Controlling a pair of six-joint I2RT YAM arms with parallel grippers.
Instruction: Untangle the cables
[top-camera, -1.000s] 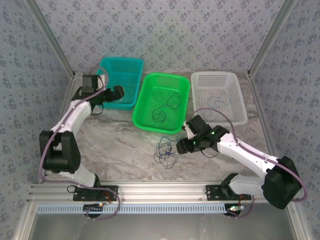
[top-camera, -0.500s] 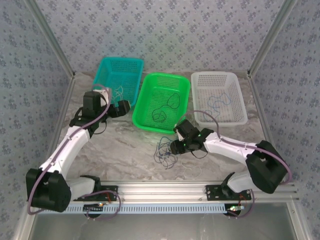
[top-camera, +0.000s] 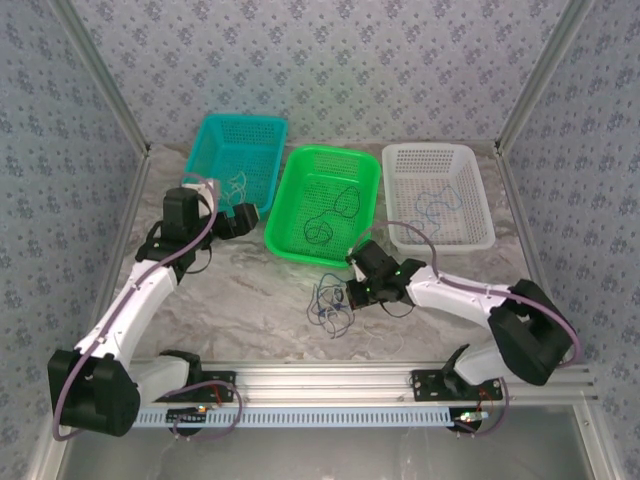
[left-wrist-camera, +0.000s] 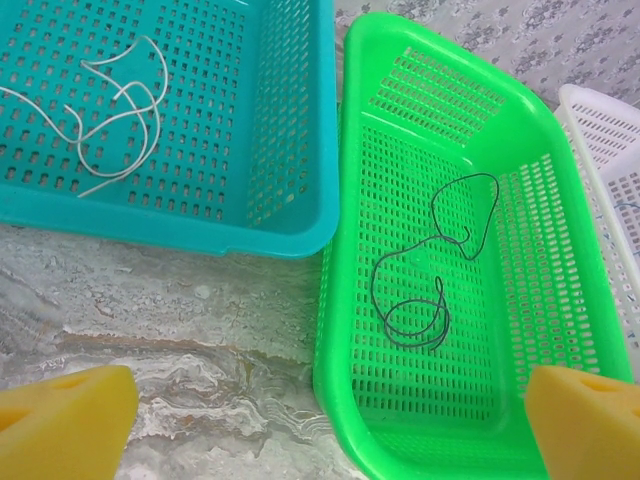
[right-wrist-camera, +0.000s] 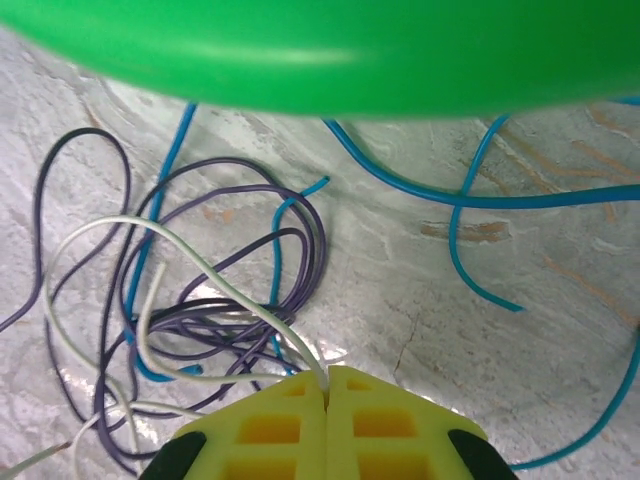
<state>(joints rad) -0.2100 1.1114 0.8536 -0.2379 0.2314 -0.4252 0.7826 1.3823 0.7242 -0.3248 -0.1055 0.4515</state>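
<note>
Yellow fingertips of the right gripper (right-wrist-camera: 327, 385) are pressed tight together, pinching a white cable (right-wrist-camera: 180, 240) that climbs from the seam toward 10 o'clock. It belongs to the tangle of cables (right-wrist-camera: 215, 300), purple-dark, white and blue loops heaped on the marble table (right-wrist-camera: 400, 300) from 9 to 11 o'clock of the fingertips. A loose blue cable (right-wrist-camera: 470, 200) sweeps past from 1 to 3 o'clock, running under the green basket (right-wrist-camera: 330, 50) at 12 o'clock. Seen from above, the heap lies at 6 o'clock of that basket.

The left gripper (left-wrist-camera: 325, 420) hangs wide open with nothing in it. At its 11 o'clock a teal basket (left-wrist-camera: 200, 232) holds a pale cable (left-wrist-camera: 120, 110); at 1 o'clock the green one holds a dark cable (left-wrist-camera: 430, 290). A white basket (top-camera: 480, 200), at 3 o'clock of the green, holds a thin blue wire (top-camera: 435, 205).
</note>
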